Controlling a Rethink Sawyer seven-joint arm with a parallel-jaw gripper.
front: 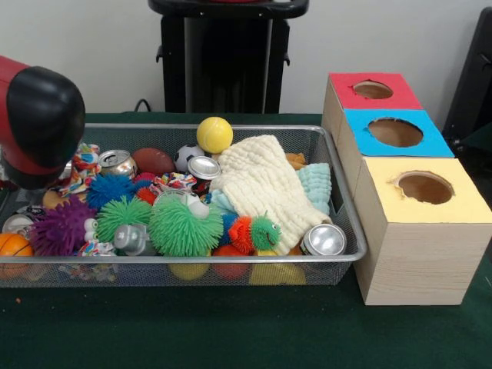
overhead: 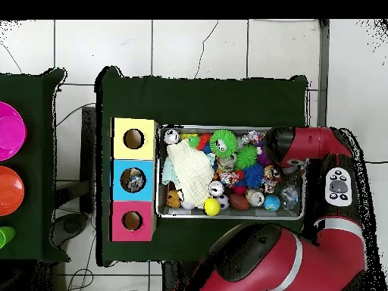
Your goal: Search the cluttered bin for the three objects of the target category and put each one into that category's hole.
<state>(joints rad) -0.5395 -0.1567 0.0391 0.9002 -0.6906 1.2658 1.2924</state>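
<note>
Closest to the lens in the front view is the wire mesh bin [front: 338, 257], with a silver can [front: 324, 240] standing on end in the lower right corner and a small green and orange fuzzy caterpillar toy [front: 254, 231] just left of it. Big green spiky ball [front: 184, 225] sits around the middle, a purple spiky ball [front: 60, 228] and an orange ball [front: 14, 246] are at the lower left, and a cream knit cloth [front: 257, 184] is draped over the right half. Yellow ball [front: 214, 134] is perched at the back rim, next to a soccer-pattern ball [front: 187, 156] and a brown mini football [front: 152, 160]. Off to the right of the frame is the wooden sorting box [front: 407, 254] with three holes on top: yellow hole [front: 424, 187] nearest, blue hole [front: 395, 131] in the middle, red hole [front: 373, 89] at the back. Seen from overhead the blue one has something lying in it. Red and black arm [front: 34, 115] bulges in at the upper left, over the bin's left end. Honestly can't tell what the jaws are doing, the arm's bulk covers the gripper in both views.
</note>
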